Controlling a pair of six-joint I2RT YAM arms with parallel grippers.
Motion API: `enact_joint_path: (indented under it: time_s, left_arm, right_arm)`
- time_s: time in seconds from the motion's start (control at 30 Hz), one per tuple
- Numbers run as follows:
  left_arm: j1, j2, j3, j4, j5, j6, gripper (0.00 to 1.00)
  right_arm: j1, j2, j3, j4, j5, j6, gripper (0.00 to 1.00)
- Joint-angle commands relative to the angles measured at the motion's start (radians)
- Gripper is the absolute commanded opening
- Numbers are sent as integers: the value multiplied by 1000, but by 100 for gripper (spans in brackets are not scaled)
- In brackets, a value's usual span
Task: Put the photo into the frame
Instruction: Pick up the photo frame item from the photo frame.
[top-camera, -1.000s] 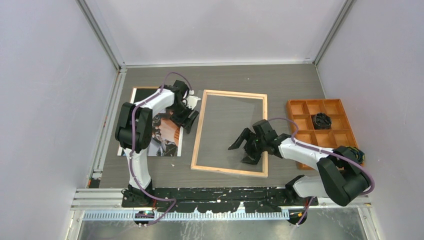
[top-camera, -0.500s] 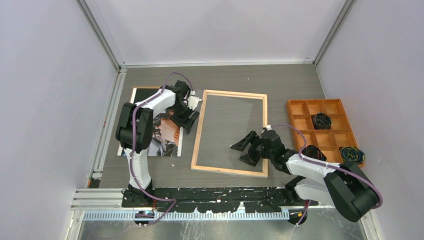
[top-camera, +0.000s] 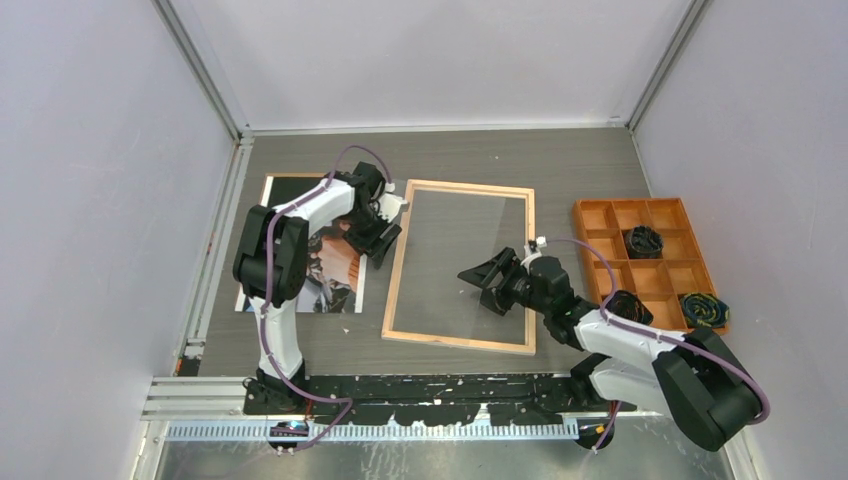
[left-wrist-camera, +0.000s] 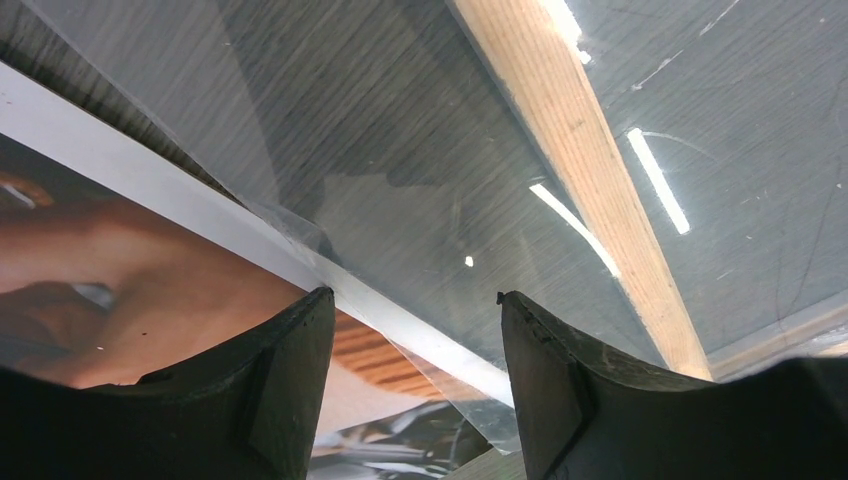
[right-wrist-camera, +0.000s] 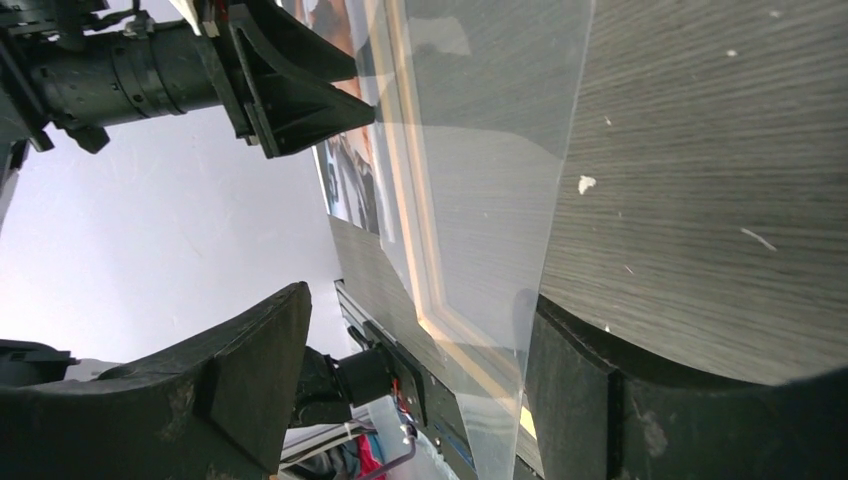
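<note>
The left arm (top-camera: 270, 255) covers much of the photo (top-camera: 335, 285). Dark lumps (top-camera: 645, 240) in the orange tray (top-camera: 597, 218), too small to tell.

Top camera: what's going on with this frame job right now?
The frame lies wood side up mid-table. The photo lies picture up to its left, not yet in. The left gripper hovers open over the photo's right edge. The right gripper is open over the clear pane, holding nothing.
</note>
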Motion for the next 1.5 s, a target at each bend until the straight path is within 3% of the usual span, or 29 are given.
enact_joint_path:
  time_s: [0.0,0.37,0.5,0.73,0.77,0.83,0.93,1.1,1.37,1.47]
  left_arm:
    - [-17,17,-9,19,55,9,63]
    - [-24,2,-5,5,68,14,63]
    - [-24,0,-5,4,65,18,62]
    - [-24,-4,2,-2,51,27,62]
    - [-24,-8,6,-8,48,30,62]
    - [-23,-16,30,-31,50,40,65]
    - [-15,-40,65,-63,60,49,75]
    - [0,-57,125,-93,59,47,83]
    - [38,-51,181,-103,42,27,90]
    - [55,-47,188,-102,21,24,90]
  right_arm:
    - [3,28,8,153,23,13,78]
    - [3,125,125,88,17,-190,70]
    - [1,161,131,122,11,-201,55]
    - [-38,121,150,46,9,-255,38]
    - [-42,103,147,41,14,-286,30]
    - [-60,64,178,-47,15,-363,25]
    - [-80,30,282,-318,40,-502,25]
    - [-101,24,398,-541,61,-615,1]
    - [-205,128,451,-589,-134,-670,1]
    - [-231,127,442,-593,-129,-651,1]
